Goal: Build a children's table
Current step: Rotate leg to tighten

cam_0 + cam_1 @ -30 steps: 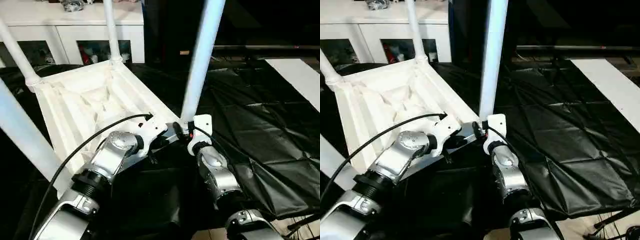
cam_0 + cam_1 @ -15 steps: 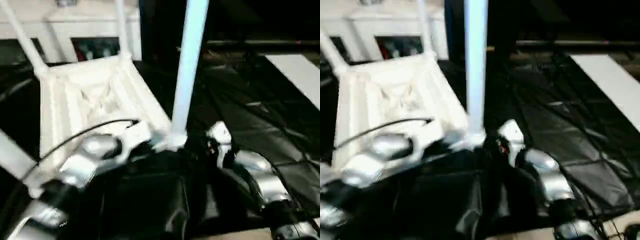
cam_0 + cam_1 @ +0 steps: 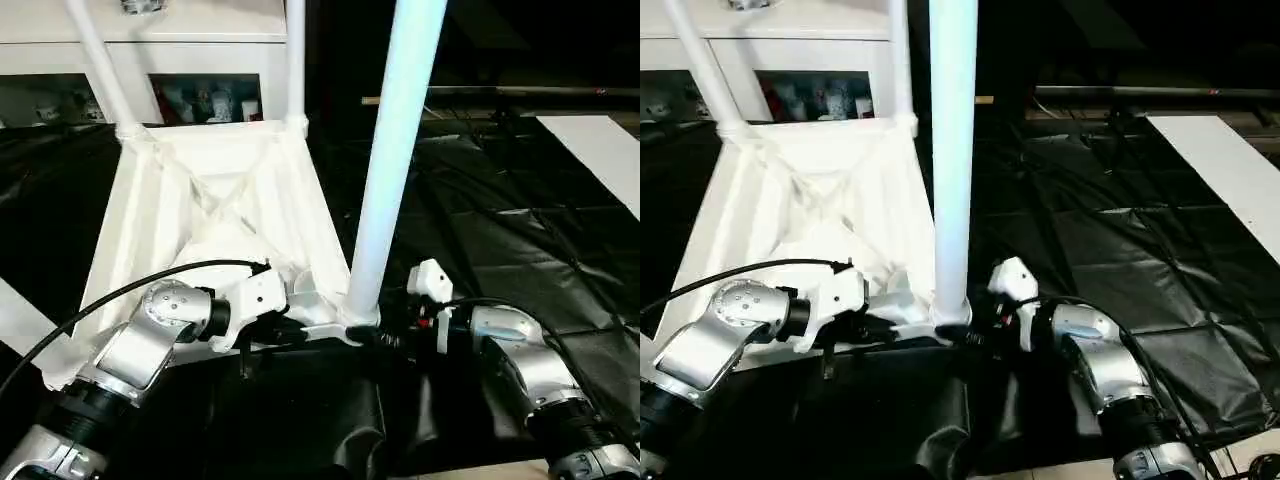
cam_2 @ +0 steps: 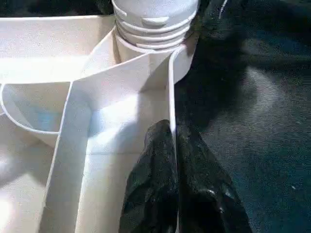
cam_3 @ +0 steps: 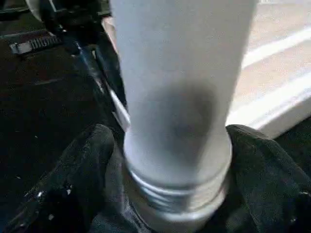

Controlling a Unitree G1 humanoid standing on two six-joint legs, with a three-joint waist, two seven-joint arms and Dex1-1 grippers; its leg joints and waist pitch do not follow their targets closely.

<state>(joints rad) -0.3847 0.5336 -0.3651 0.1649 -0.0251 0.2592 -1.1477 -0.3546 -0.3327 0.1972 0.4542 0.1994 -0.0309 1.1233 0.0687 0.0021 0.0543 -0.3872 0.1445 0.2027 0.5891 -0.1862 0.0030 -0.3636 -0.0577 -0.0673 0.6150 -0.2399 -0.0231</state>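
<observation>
The tabletop (image 3: 200, 200) lies upside down on the black sheet (image 3: 520, 240) in front of me, ribbed underside facing up. My left gripper (image 4: 172, 160) is at its near edge: the two black fingers (image 4: 150, 189) are pressed together on the thin raised rim (image 4: 171, 92), one finger on each side of it, just short of the near right corner socket. From my head I see the white wrist block and a cable there, and the black fingers reaching out from the block to the rim.

My right gripper (image 5: 170, 194) is at the foot of the near right leg (image 3: 400, 140), which stands upright in that corner socket (image 3: 350, 315). The fingers (image 5: 73, 174) are spread wide, one on each side of the leg just above its threaded end (image 4: 155, 24). Whether the pads actually press the leg or only flank it I cannot tell, since the leg blocks the middle of my wrist view.

Two more legs rise from the far corners, the far left leg (image 3: 95, 65) leaning a little and the far right leg (image 3: 295, 60) more upright; both run out past the upper edge, so their tips are cut off. The fourth leg (image 3: 20, 320) shows only as a pale strip at the left border, with its socket hidden behind my left forearm.

Beyond the tabletop stands a white cabinet (image 3: 180, 50) with glass doors; the things behind the glass are too small to make out. A white board (image 3: 600, 160) lies on the sheet at far right.
</observation>
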